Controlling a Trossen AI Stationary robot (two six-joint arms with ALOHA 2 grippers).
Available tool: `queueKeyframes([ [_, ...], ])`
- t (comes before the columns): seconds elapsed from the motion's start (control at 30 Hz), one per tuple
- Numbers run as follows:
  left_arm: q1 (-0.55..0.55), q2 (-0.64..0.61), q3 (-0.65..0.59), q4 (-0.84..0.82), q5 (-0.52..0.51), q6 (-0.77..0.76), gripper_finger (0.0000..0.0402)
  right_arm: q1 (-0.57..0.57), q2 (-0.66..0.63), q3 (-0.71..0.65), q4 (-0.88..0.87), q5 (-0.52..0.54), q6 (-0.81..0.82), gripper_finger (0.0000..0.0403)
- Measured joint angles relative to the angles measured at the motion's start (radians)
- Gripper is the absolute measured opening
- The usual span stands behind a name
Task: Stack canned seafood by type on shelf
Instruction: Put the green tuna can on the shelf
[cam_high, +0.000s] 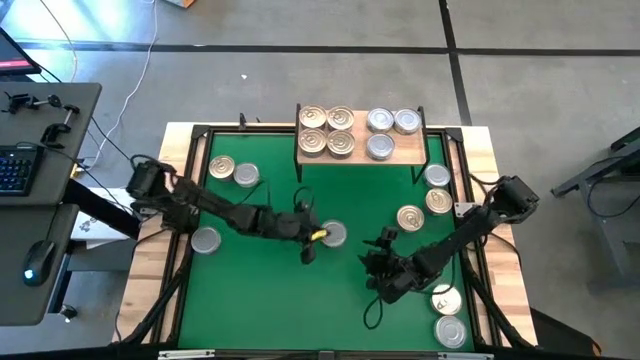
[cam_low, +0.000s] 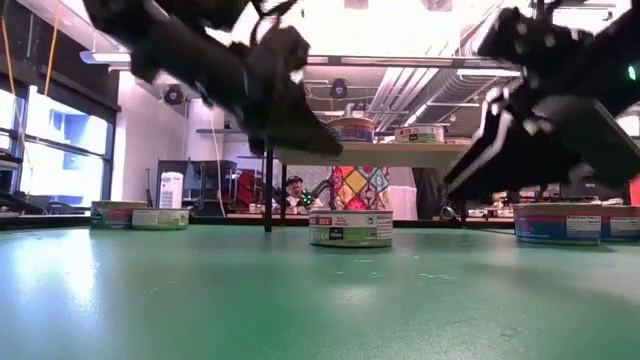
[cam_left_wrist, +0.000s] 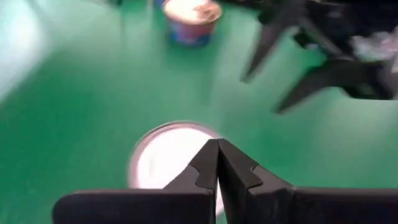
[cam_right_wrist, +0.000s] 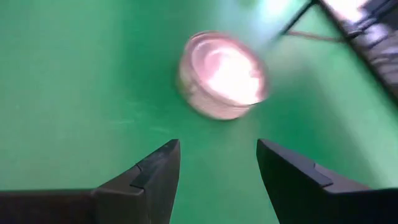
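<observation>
so, as i judged it, i was at the picking step: my right gripper (cam_high: 383, 238) hung low over the large green mat (cam_high: 270, 300) with its two dark fingers (cam_right_wrist: 155, 171) apart and nothing between them, aimed at the small round flat tin with a plain silver-grey lid (cam_high: 334, 234) lying alone near the mat's middle. my left gripper (cam_high: 311, 243) sat just beside that same tin, its fingers pressed together, holding nothing. the small light-wood shelf on thin black legs (cam_high: 405, 153) stood at the far edge, already carrying four golden-lidded tins (cam_high: 327, 131) in a square on one side and three silver-lidded tins (cam_high: 386, 130) on the other; other tins lay scattered on the mat. the next move, i reckoned, called for lowering my open fingers around the middle tin, and the left arm so near could get in the way. the high view gave me the shelf's sorting, which no other view showed. the low view showed the tin's printed side label (cam_low: 350, 229) and that both grippers were off the mat. my right wrist view showed the tin (cam_right_wrist: 222, 75) ahead of my fingers, not yet between them; my left wrist view showed it (cam_left_wrist: 168, 155) just past my shut tips.
</observation>
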Motion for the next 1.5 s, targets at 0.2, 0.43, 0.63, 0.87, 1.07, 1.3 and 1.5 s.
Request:
queueKeyframes([
  [0.2,0.098,0.125,0.022,0.046,0.091,0.005,0.0000,-0.023,-0.003,-0.135,0.329,-0.119,-0.063,0.0206],
  [0.43,0.149,0.213,0.057,0.064,0.040,-0.003,0.0000,-0.029,-0.022,-0.136,0.343,-0.142,-0.092,0.0206],
  [0.63,0.147,0.217,0.059,0.056,0.102,-0.003,0.0000,-0.030,-0.026,-0.136,0.345,-0.166,-0.093,0.0206],
  [0.87,0.079,0.209,0.054,0.090,0.156,0.016,0.0000,-0.030,-0.025,-0.136,0.353,-0.174,-0.093,0.0206],
  [1.07,0.069,0.213,0.056,0.161,0.144,0.032,0.0000,-0.030,-0.025,-0.136,0.354,-0.174,-0.095,0.0206],
  [1.3,0.076,0.215,0.047,0.097,0.051,0.042,0.0000,-0.030,-0.025,-0.136,0.354,-0.174,-0.093,0.0206],
  [1.5,0.075,0.222,0.047,0.099,0.048,0.050,0.0000,-0.030,-0.025,-0.136,0.425,-0.174,-0.162,0.0206],
])
